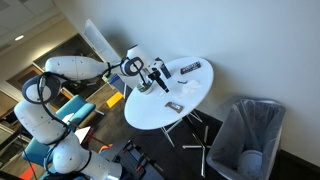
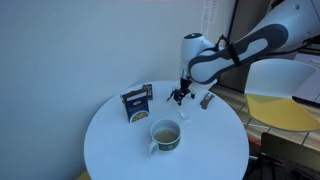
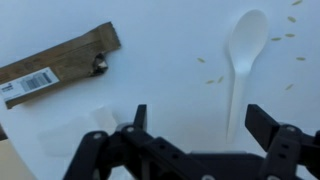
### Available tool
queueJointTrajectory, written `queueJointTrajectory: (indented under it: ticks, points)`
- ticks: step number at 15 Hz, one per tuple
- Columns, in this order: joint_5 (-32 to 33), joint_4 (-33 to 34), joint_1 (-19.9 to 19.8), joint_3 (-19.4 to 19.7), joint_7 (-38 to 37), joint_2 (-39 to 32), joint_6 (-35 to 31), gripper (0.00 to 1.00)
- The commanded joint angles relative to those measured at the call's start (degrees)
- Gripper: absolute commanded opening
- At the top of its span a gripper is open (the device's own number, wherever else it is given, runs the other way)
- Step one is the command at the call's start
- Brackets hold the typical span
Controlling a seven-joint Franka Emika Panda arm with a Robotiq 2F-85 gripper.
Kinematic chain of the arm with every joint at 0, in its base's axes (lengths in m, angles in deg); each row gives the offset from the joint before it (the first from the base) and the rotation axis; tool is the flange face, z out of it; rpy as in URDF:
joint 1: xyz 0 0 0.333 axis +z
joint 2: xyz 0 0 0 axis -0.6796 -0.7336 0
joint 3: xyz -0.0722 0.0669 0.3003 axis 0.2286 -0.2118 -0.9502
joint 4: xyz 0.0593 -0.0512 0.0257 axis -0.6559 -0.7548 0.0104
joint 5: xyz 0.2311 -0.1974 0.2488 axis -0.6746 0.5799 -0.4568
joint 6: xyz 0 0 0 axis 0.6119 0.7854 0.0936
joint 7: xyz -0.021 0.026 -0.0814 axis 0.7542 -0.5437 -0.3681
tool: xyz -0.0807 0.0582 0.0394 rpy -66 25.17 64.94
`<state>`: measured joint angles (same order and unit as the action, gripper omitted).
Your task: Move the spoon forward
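One white plastic spoon (image 3: 243, 60) lies on the white surface (image 3: 170, 40). Its handle points in between the fingers of the hand (image 3: 200, 118), which are spread wide and hold nothing. A brown barcoded packet (image 3: 60, 62) lies well apart.

All three pictures are small and soft, with little fine detail. In an exterior view the white surface (image 1: 190, 95) is brightly lit and close to glaring, while the room to its left sits in dim shadow. In an exterior view the light on the surface (image 2: 115, 140) is flat and even. The wrist view is washed out: the pale spoon (image 3: 243, 55) barely stands off the white around it, and the dark gripper (image 3: 197, 125) at the bottom edge is blurred.
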<state>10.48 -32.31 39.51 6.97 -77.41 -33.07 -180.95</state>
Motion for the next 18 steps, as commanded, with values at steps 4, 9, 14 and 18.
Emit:
queueJointTrajectory:
  ticks: [4,9,14,18]
  points:
    - [-3.57,2.97,1.57,-0.34,-0.11,-5.58,-6.62,1.00]
    - [-5.45,4.74,2.43,-0.46,0.06,-7.86,-5.83,0.86]
    - [-5.16,5.31,2.99,-0.26,-0.06,-8.03,-5.88,0.43]
    - [-5.33,5.47,2.91,-0.30,-0.01,-7.81,-5.76,0.14]
